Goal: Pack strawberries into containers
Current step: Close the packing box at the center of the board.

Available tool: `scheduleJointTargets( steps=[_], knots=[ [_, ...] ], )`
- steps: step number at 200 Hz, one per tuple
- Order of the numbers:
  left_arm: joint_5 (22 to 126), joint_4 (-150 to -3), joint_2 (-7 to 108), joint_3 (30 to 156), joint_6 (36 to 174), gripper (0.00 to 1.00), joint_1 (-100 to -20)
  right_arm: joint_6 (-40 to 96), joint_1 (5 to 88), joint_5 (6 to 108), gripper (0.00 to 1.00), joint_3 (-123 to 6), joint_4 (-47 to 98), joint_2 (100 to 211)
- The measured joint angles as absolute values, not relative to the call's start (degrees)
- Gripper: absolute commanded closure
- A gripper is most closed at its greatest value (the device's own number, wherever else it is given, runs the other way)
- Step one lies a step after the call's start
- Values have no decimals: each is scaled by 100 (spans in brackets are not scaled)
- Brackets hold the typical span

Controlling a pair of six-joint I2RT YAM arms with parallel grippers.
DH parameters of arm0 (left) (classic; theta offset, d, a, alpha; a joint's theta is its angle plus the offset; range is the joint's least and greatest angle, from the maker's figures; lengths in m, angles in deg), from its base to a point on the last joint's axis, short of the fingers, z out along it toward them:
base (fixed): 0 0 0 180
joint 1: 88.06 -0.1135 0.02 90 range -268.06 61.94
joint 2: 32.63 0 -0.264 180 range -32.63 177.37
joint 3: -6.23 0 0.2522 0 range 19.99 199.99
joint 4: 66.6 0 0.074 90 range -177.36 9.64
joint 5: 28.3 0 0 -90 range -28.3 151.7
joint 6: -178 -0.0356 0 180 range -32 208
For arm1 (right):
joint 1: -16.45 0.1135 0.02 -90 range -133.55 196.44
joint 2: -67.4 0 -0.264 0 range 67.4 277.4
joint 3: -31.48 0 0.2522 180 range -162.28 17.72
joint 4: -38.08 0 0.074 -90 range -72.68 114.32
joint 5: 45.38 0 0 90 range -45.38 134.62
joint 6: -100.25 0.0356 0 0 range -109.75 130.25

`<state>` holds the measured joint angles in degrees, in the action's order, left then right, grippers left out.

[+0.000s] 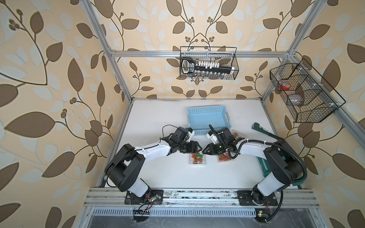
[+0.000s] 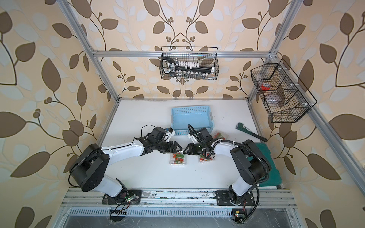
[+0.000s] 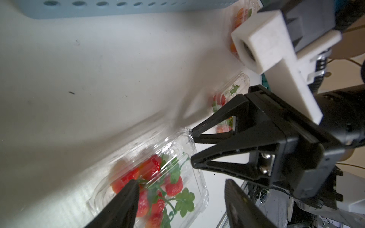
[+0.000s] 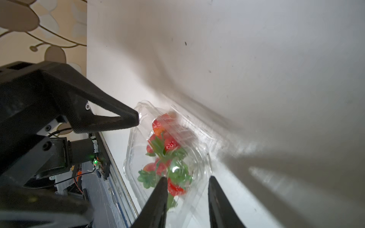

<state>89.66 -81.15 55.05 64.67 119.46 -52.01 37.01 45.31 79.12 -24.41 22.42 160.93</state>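
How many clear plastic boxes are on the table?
3. One box lies under the left gripper, another partly under the right gripper, a third beside the blue basket. The arms may hide more.

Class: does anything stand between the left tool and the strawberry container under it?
Nothing visible does. The left tool hangs right over the container; the right tool is at its corner, not between them.

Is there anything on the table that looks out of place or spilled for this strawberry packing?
Yes: a pipe wrench lies on the table's far right side, a tool with no use here. No strawberries are spilled; all visible ones sit inside the clear containers.
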Motion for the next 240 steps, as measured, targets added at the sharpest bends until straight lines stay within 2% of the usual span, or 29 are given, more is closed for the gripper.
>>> scheduleJointTargets(
  steps=[240],
  knots=[
    [8947, -8039, 5503, 6282, 11942, 30, -5201, 3854, 4526, 7995, 82, -2353, 2839, 16351]
  ],
)
